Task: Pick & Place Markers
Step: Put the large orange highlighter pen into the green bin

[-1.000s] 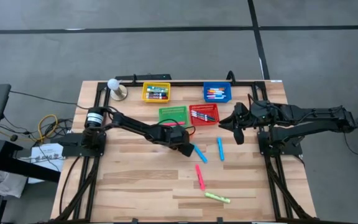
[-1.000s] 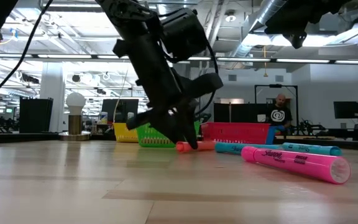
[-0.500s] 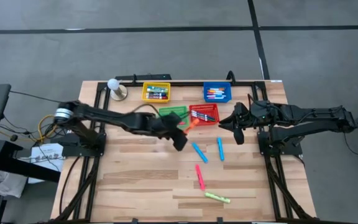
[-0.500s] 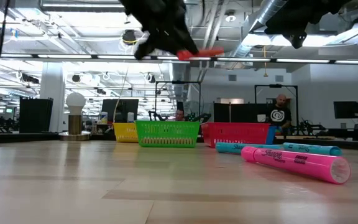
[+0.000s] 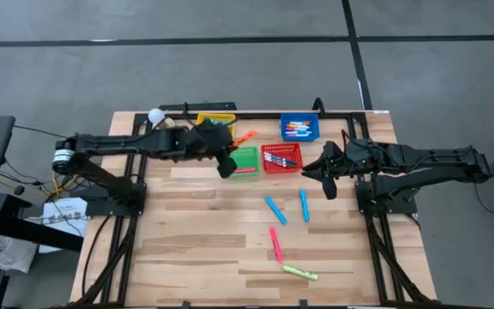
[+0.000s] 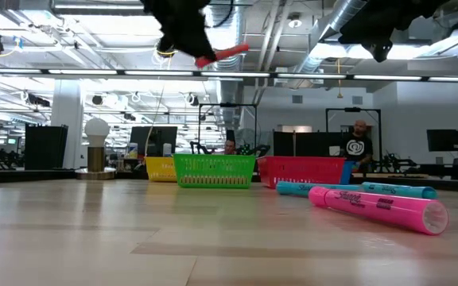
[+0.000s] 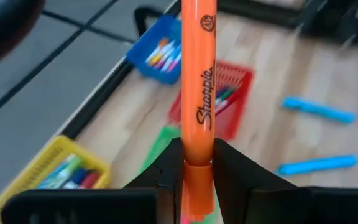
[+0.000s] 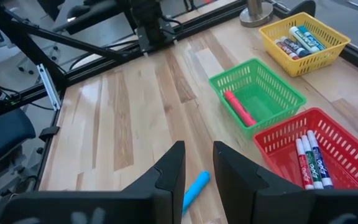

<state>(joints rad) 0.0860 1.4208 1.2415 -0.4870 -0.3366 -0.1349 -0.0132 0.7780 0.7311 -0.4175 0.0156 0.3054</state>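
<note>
Left gripper (image 5: pixel 227 148) is clamped on an orange marker (image 7: pixel 198 81), held in the air over the green basket (image 5: pixel 245 160), near the yellow basket (image 5: pixel 215 119). Right gripper (image 5: pixel 327 171) hovers beside the red basket (image 5: pixel 281 158), fingers slightly apart, holding nothing. Green basket holds one pink marker (image 8: pixel 238 107); yellow, red and blue basket (image 5: pixel 299 129) hold several; four markers lie on the open table (image 5: pixel 187 240).

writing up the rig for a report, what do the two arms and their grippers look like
Both arms are dark, nearly black, built of slim jointed segments. The left arm has a round silvery joint cap near its base and dark cables running along it. The right arm looks the same, with a bulkier black wrist. The left gripper and right gripper each have two flat black fingers. No markings are legible on them.
</note>
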